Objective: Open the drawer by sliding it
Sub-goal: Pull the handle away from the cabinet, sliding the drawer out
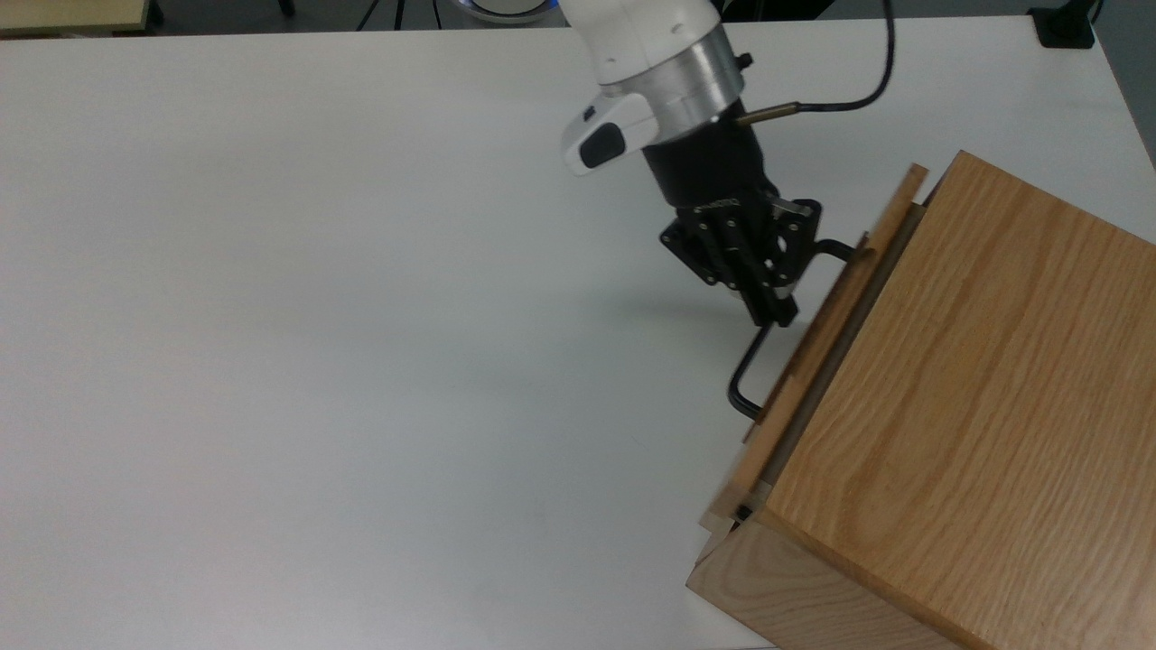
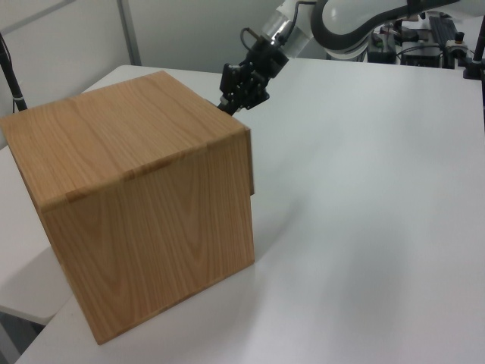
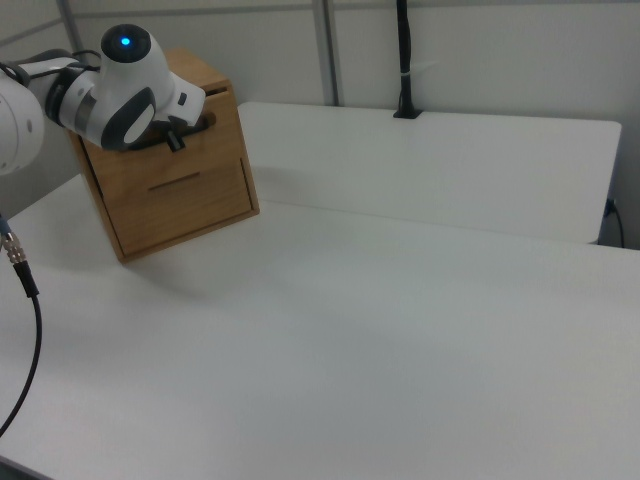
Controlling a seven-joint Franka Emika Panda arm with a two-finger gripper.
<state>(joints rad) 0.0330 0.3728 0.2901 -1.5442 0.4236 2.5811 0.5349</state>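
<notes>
The white surface spreads wide under me, and it carries everything here. On it, at the top view's right, stands the oak-grain box casing, a big cube with its grain running across the top; in the left view it fills the left half, and in the right view it sits at the far left, partly behind my white arm.

The drawer sits at the top of that casing and is pulled a little way out of it. In the top view its flat front panel stands clear of the casing's edge, with a narrow strip of the tray showing in the gap between them. In the left view the panel's edge juts just past the casing's corner.

My arm comes down from the top view's upper middle, a black cable looping off my wrist.

The black U-shaped handle stands out from the front panel toward the open surface. My jaws are closed tight on its bar, near the middle. In the left view my jaws sit just past the right-hand edge of the casing's top.
</notes>
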